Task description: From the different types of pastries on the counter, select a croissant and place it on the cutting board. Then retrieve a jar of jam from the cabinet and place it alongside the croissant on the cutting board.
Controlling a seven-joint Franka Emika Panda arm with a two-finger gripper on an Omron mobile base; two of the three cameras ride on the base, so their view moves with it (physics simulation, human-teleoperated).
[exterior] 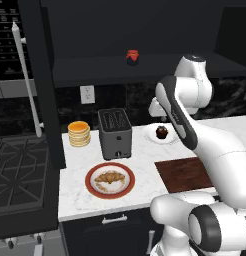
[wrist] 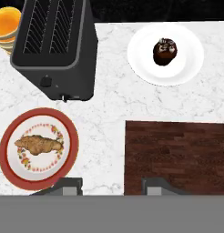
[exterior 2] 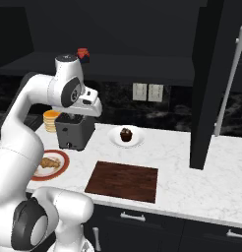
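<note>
Above the table (wrist: pixel 109 113), the end effector (wrist: pixel 111 186) hangs high with jaws narrowed and nothing between them. Croissant (wrist: pixel 38 144) sits on the red-rimmed plate (wrist: pixel 7 170), left of the bare cutting board (wrist: pixel 177 157) — pick not yet started. Likely risks: descending with the jaws this narrow would push onto the pastry or skid it across the plate instead of straddling it; the toaster (wrist: pixel 54 45) stands just beside the plate, so a sloppy approach could clip it. Cupcake (wrist: pixel 165 51) and pancakes (wrist: pixel 8 25) are well apart, so a wrong pick looks unlikely. Jam jar (exterior: pixel 132 56) sits on the cabinet shelf (exterior: pixel 160 67) — a high reach later, easy to knock over.
</note>
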